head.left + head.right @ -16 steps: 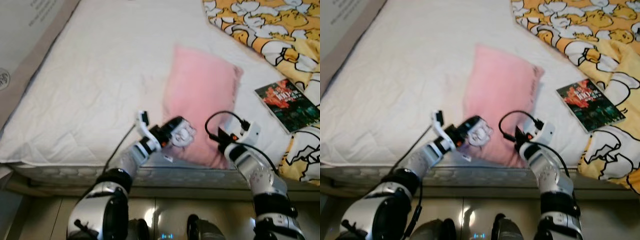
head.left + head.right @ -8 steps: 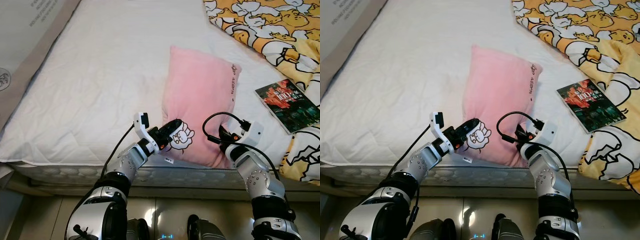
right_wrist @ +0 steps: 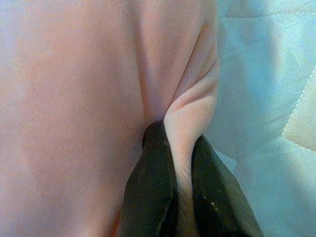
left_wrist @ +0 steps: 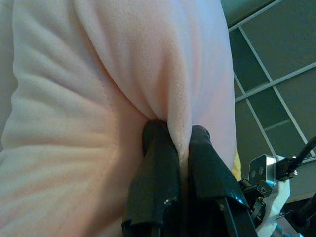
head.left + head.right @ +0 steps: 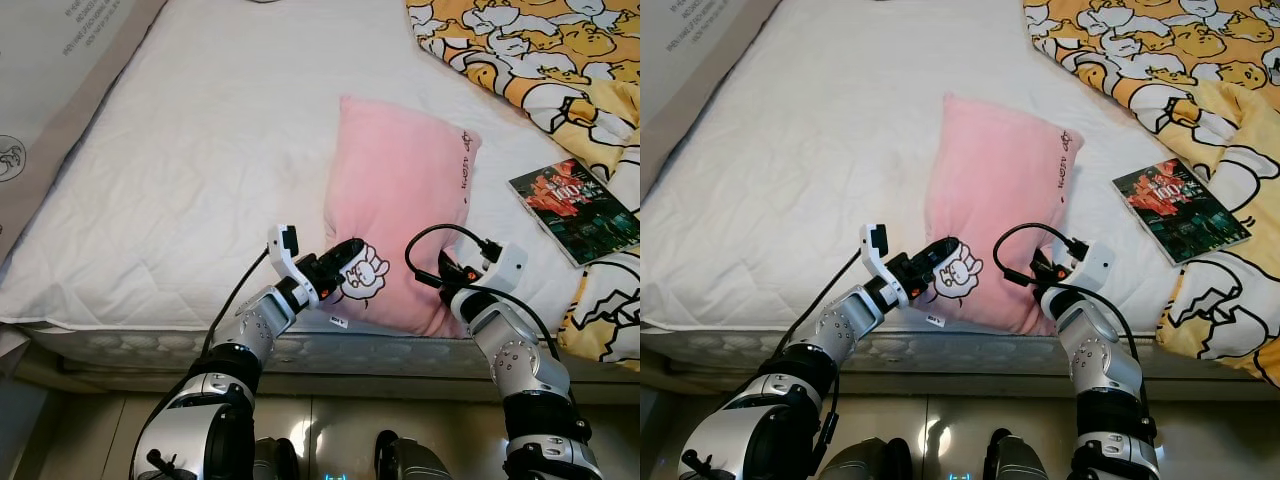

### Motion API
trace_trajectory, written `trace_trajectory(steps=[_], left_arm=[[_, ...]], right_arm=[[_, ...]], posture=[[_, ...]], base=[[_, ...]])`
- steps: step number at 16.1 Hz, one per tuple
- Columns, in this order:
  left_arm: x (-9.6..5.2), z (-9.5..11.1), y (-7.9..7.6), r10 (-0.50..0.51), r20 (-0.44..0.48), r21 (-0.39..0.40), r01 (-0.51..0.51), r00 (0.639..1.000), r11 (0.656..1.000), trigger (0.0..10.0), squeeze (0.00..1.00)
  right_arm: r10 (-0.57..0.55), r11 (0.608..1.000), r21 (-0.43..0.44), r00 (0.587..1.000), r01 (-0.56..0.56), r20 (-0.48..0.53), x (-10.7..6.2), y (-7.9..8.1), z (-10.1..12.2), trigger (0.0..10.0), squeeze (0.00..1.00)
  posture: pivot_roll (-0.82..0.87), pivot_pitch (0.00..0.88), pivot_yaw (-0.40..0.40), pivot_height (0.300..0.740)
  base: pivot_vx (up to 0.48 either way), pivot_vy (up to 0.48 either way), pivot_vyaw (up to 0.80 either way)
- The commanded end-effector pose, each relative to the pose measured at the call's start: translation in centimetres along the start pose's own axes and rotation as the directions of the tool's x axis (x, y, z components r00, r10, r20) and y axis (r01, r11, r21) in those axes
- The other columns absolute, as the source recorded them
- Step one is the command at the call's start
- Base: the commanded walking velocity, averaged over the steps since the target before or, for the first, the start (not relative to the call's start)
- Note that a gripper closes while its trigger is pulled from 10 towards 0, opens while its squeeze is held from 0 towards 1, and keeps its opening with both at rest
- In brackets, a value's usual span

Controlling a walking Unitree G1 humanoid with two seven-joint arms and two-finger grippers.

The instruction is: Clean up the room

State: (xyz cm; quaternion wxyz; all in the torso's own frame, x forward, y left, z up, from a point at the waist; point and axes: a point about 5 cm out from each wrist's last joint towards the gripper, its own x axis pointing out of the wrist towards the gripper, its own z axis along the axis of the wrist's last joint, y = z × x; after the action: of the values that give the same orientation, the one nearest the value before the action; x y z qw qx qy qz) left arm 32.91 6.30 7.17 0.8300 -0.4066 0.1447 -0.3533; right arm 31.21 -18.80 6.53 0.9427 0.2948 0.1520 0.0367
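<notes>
Both grippers, left (image 4: pixel 178 143) & right (image 3: pixel 177 136), fingers pinching pink pillow (image 5: pixel 400 205) on bed (image 5: pixel 200 150).

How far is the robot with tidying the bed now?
Nothing looks finished yet. In hand: the left claw and the right claw each pinch a fold of the pink pillow at its near end, by the mattress edge. Left to do: the pillow lies mid-bed, the book rests beside it, and the yellow blanket is rumpled.

I see open bed (image 5: pixel 190 150) left of the pillow (image 5: pixel 400 210); on its right, a book (image 5: pixel 575 208) and quilt (image 5: pixel 540 60) crowd the way.
</notes>
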Motion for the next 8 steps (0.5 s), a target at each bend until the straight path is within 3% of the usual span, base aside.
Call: trace_trajectory(steps=[1, 5, 6, 7, 8], left_arm=[[-0.1, -0.9, 0.0, 0.005, -0.039, -0.004, -0.005, 0.999, 1.000, 0.0, 0.00], [-0.1, -0.9, 0.0, 0.005, -0.039, -0.004, -0.005, 0.999, 1.000, 0.0, 0.00], [-1.5, 4.2, 0.4, 0.123, 0.104, 0.257, -0.147, 0.987, 0.955, 0.0, 0.00], [-2.5, 7.5, -0.1, 0.167, 0.225, 0.416, -0.250, 0.960, 0.874, 0.0, 0.00], [-3.7, 10.6, -1.1, 0.183, 0.356, 0.533, -0.360, 0.916, 0.766, 0.0, 0.00]], right_arm=[[0.005, 1.000, 0.011, 1.000, -0.005, 0.002, -0.1, 0.2, -0.2, 0.0, 0.00], [0.005, 1.000, 0.011, 1.000, -0.005, 0.002, -0.1, 0.2, -0.2, 0.0, 0.00], [0.059, 0.993, -0.106, 0.994, -0.050, 0.088, 1.1, 2.2, 2.3, 0.0, 0.00], [0.106, 0.973, -0.219, 0.984, -0.073, 0.143, 1.8, 3.7, 4.2, 0.0, 0.00], [0.163, 0.936, -0.339, 0.969, -0.093, 0.184, 2.4, 5.6, 5.7, 0.0, 0.00]], posture=[[-0.11, 0.130, 0.063, 0.740], [-0.11, 0.130, 0.063, 0.740], [0.00, 0.000, -0.001, 0.740], [0.00, 0.000, -0.001, 0.740], [0.00, 0.000, -0.001, 0.740]], base=[[0.000, 0.000, 0.00], [0.000, 0.000, 0.00], [0.000, 0.000, 0.00], [0.000, 0.000, 0.00], [0.000, 0.000, 0.00]])
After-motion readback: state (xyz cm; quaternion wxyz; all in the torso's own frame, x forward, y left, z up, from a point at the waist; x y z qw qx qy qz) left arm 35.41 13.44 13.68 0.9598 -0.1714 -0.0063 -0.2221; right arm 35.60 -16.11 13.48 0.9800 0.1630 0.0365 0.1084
